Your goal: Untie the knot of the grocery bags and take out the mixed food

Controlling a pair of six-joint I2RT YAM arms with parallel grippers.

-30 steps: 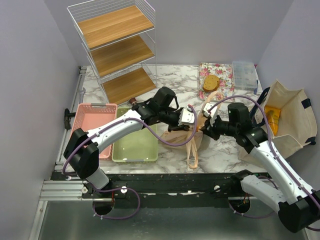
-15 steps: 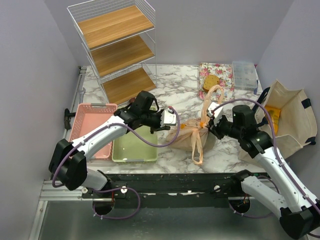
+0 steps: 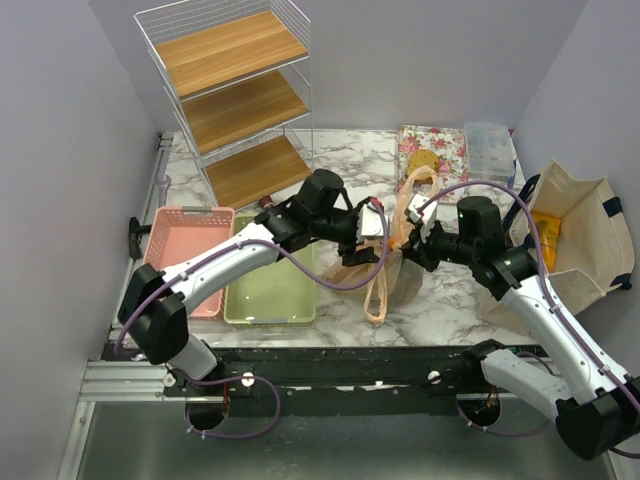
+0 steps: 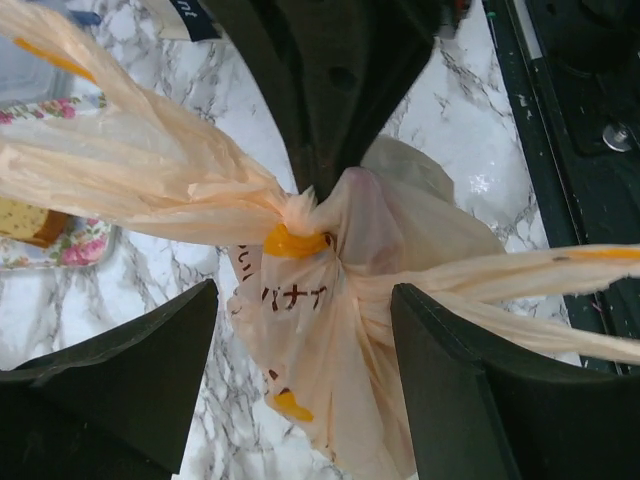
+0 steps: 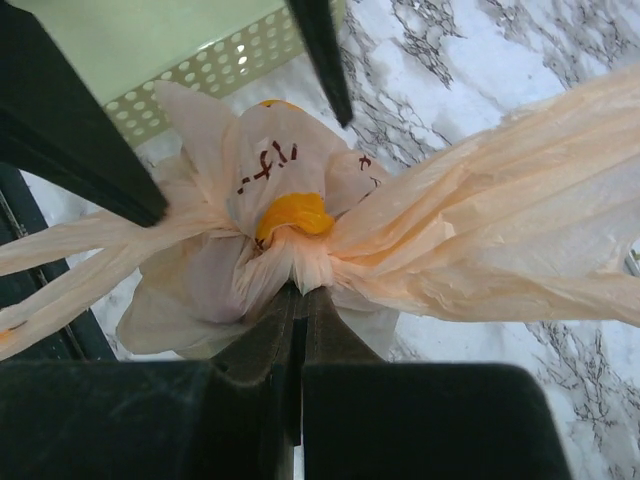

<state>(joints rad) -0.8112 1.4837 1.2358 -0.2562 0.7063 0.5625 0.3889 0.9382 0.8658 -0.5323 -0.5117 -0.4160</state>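
Note:
One tan grocery bag (image 3: 372, 272) with orange print lies on the marble table, its top twisted into a knot (image 4: 298, 222). My right gripper (image 5: 300, 292) is shut on the bunched plastic at that knot; the top view shows the right gripper (image 3: 418, 246) at the bag's right. My left gripper (image 4: 305, 300) stands open, one finger on each side of the bag just below the knot, not squeezing it. Seen from above, the left gripper (image 3: 378, 226) is over the bag's top. Loose handles trail forward and back. The mixed food is hidden inside the bag.
A green basket (image 3: 268, 290) and a pink basket (image 3: 185, 250) sit left of the bag. A wire shelf (image 3: 235, 95) stands at the back left. A floral tray (image 3: 445, 150) with a brown bread slice, a clear box (image 3: 490, 148) and a canvas tote (image 3: 575, 240) are at the right.
My left gripper, shut and drawn off to the left half a second ago, has returned to the bag and opened. The right gripper has stayed shut on the knot.

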